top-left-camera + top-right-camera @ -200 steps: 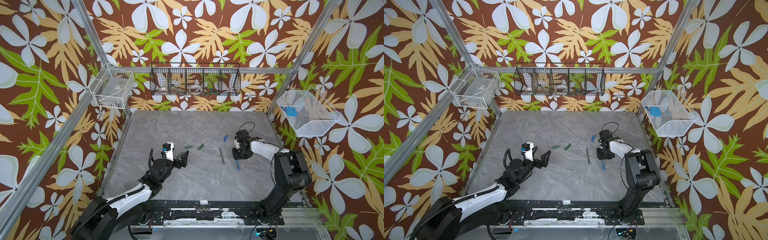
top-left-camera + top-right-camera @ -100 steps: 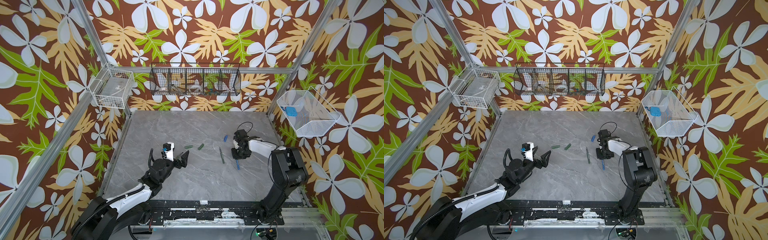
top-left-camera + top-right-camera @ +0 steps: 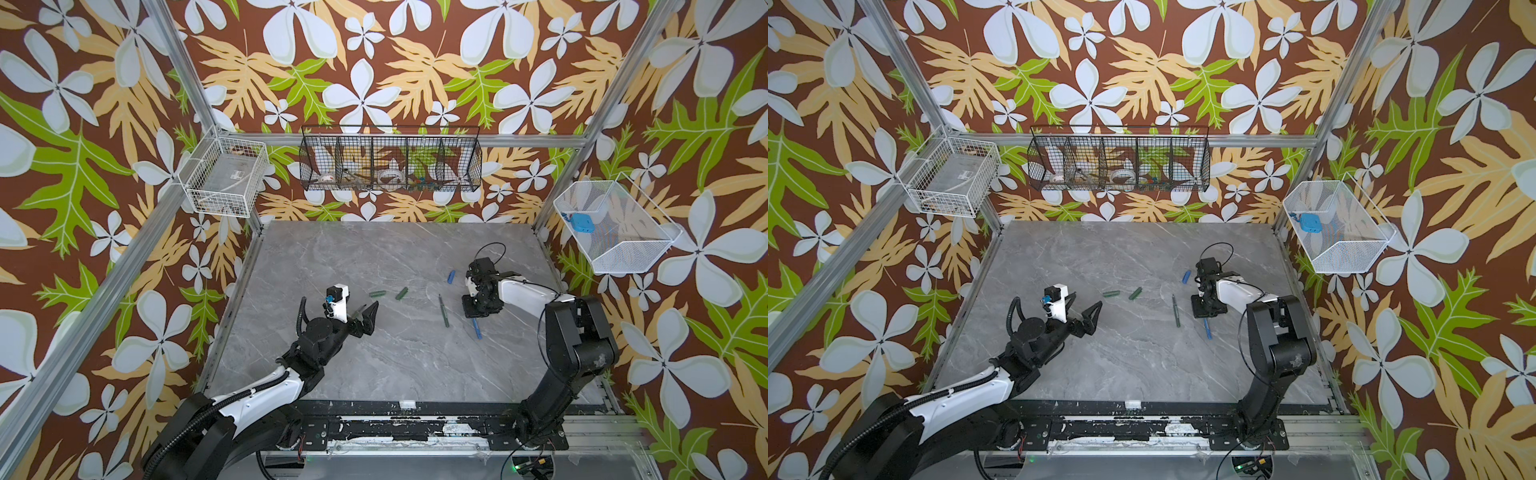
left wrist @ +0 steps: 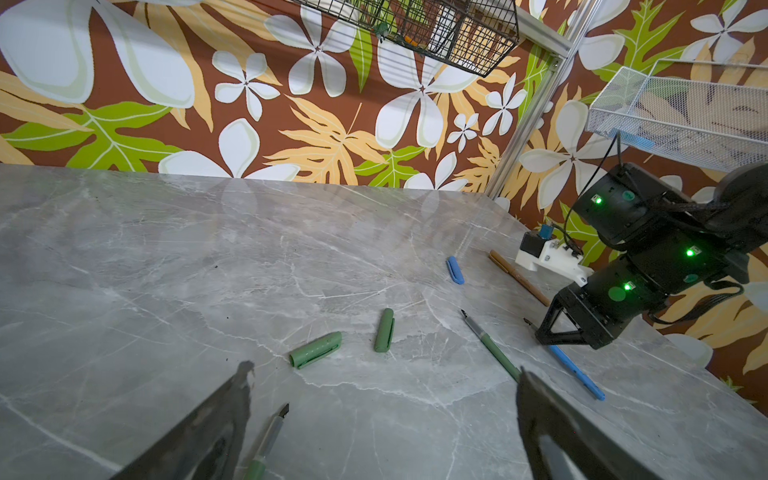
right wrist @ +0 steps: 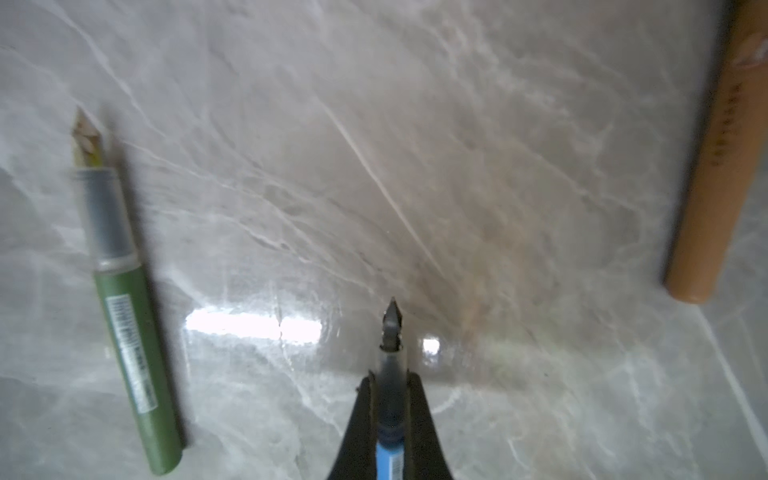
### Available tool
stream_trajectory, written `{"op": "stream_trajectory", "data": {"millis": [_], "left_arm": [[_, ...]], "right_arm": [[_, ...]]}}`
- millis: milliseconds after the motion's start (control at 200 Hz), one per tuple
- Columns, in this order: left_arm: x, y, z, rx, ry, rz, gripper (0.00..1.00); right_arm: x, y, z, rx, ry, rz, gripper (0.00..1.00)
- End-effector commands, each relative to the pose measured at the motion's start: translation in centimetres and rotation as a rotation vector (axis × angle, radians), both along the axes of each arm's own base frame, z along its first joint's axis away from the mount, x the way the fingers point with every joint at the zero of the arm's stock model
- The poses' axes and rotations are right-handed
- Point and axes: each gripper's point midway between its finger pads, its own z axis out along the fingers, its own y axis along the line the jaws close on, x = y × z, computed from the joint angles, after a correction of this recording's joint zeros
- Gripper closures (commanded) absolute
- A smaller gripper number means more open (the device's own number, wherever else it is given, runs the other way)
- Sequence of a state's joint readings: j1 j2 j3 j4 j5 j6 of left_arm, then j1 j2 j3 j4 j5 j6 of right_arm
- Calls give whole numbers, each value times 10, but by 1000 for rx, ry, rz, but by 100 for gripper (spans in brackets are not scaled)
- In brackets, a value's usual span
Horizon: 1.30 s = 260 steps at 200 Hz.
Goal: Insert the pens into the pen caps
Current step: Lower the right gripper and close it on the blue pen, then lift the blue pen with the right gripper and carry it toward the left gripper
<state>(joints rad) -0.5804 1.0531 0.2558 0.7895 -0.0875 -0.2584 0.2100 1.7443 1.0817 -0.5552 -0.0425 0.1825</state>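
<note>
My right gripper (image 5: 390,376) is shut on the blue pen (image 5: 390,453) just behind its dark tip, low over the table. In both top views the right gripper (image 3: 473,311) (image 3: 1202,311) covers that pen's front, and the blue shaft (image 3: 477,328) trails toward the front. A green pen (image 3: 444,311) (image 5: 129,332) lies to its left. An orange-brown pen (image 4: 519,278) (image 5: 723,166) lies behind the gripper. The blue cap (image 3: 451,276) and two green caps (image 3: 377,293) (image 3: 401,294) lie mid-table. My left gripper (image 4: 384,370) stands open over a second green pen (image 4: 268,440).
The grey marble table (image 3: 374,249) is walled on three sides. A black wire basket (image 3: 390,160) hangs at the back, a white wire basket (image 3: 224,178) at the left and a white mesh basket (image 3: 611,232) at the right.
The right gripper's jaws have closed onto the blue pen, and the arm has shifted slightly. The left arm has not moved.
</note>
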Motion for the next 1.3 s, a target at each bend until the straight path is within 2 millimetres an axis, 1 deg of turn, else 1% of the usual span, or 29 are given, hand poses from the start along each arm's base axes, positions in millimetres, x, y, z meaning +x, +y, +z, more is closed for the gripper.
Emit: {"op": "stream_trajectory", "data": {"millis": [0, 75, 170, 200, 215, 235, 305, 310, 315, 335, 355, 410, 470, 576, 626, 691, 806, 901, 1011, 1131, 1296], "left_arm": [[-2, -9, 12, -11, -35, -50, 0], [-3, -15, 12, -8, -32, -86, 0], [-6, -24, 11, -8, -24, -139, 0], [-8, -28, 12, -12, -24, -163, 0], [-9, -31, 12, -13, -23, -178, 0], [-10, -34, 12, -13, -21, -198, 0], [-15, -47, 10, -17, -7, -279, 0], [-15, -49, 10, -17, -6, -285, 0], [-15, -49, 10, -18, -4, -290, 0], [-17, -53, 10, -21, 2, -313, 0], [-18, -57, 10, -24, 8, -338, 0], [-22, -68, 9, -32, 23, -405, 0], [-28, -80, 6, -33, 46, -481, 0], [-33, -96, 0, -38, 90, -588, 0], [-36, -102, -2, -42, 108, -631, 0], [-37, -106, -6, -43, 127, -659, 0], [-37, -107, -8, -26, 130, -662, 0], [-34, -106, -10, -17, 137, -648, 3], [-35, -107, -10, -21, 141, -653, 10], [-34, -107, -10, -25, 144, -652, 15], [-34, -107, -9, -26, 147, -651, 32]], "right_arm": [[10, 20, 19, 116, -80, 27, 98], [15, 33, 37, 195, -153, 47, 98], [23, 51, 66, 320, -269, 71, 99], [24, 59, 75, 380, -302, 81, 99], [26, 64, 83, 412, -331, 87, 100], [26, 69, 87, 451, -352, 91, 100], [26, 89, 114, 594, -453, 114, 100], [25, 94, 120, 623, -467, 126, 100], [24, 95, 121, 632, -475, 131, 100], [22, 99, 125, 657, -486, 134, 100], [23, 106, 135, 686, -526, 148, 100], [18, 121, 150, 745, -587, 172, 100], [10, 144, 170, 804, -644, 228, 100], [-3, 173, 192, 874, -698, 297, 99], [-7, 184, 198, 890, -709, 316, 99], [-11, 195, 200, 899, -706, 337, 99], [-16, 209, 204, 937, -711, 361, 99], [-22, 220, 209, 973, -719, 393, 99], [-29, 233, 214, 989, -719, 437, 99], [-34, 244, 212, 1004, -702, 464, 98], [-43, 252, 208, 1019, -686, 494, 98]]}}
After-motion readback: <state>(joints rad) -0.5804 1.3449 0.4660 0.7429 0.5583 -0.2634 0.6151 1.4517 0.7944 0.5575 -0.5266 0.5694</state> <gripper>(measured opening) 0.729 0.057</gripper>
